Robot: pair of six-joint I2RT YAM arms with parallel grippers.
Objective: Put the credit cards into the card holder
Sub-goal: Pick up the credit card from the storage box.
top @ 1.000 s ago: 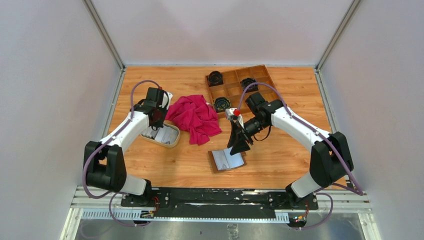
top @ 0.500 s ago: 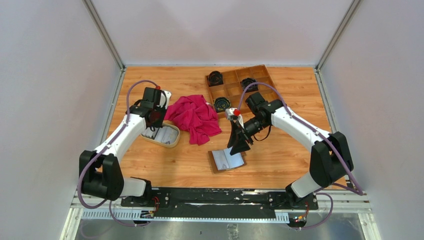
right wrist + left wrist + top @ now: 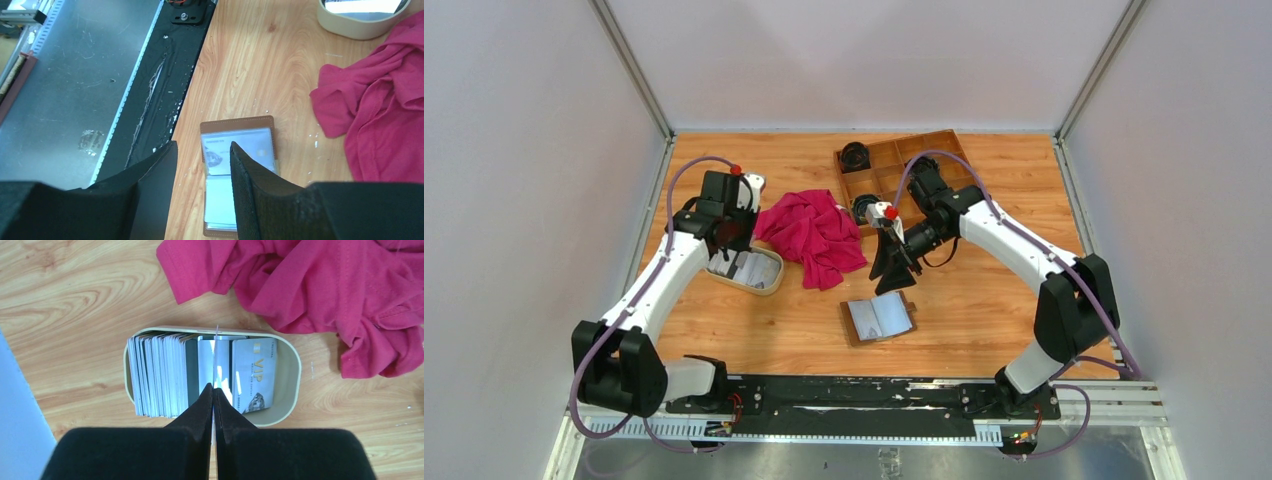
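Note:
The credit cards stand on edge, packed in a cream oval dish, with a VIP card lying flat beside them. My left gripper hangs over the dish, shut on one thin card seen edge-on. The card holder lies open on the table near the front. Its clear pockets show a card inside. My right gripper hovers above it, open, with nothing between its fingers. From above, that right gripper sits just beyond the holder's far edge.
A crumpled pink cloth lies between the dish and the right arm. A brown wooden compartment tray with black round objects stands at the back. The black base rail and metal edge run along the near side.
The right gripper has lifted and drawn back from the card holder toward the far side. The left arm has reached slightly further out, its gripper still over the dish.

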